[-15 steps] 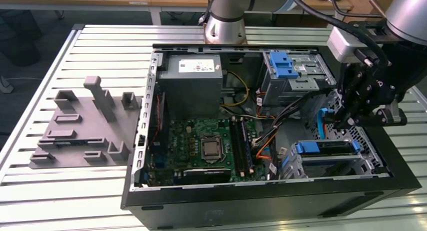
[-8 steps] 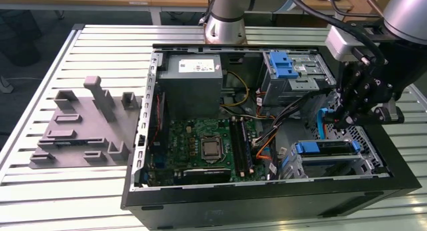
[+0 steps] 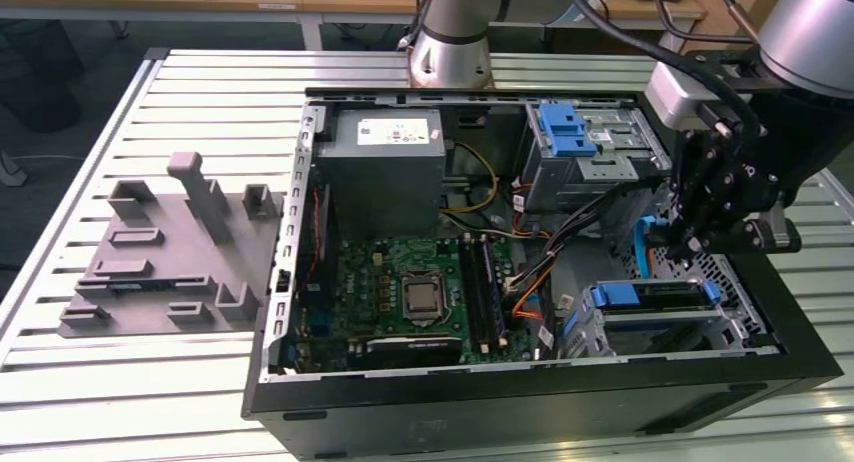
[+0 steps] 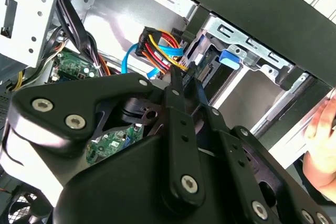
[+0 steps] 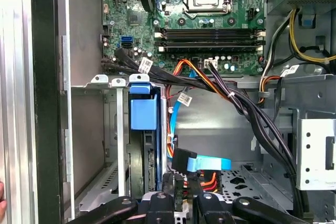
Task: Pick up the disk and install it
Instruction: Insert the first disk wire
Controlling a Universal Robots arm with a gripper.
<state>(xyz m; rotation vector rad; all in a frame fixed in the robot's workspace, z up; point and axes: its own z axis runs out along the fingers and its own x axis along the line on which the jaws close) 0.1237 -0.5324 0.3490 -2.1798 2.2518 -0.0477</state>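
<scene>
Currently the gripper [image 3: 694, 244] hangs inside the computer case [image 3: 534, 392], closing on the black plug above the drive cage [image 3: 654, 312]; nearby cables [image 5: 210, 85] could snag it.

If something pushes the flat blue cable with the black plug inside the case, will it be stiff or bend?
Probably it bends: the blue cable runs in a curve in the first wrist view. It looks thin and light, so it should give way easily. Its black plug appears rigid and might snag.
</scene>
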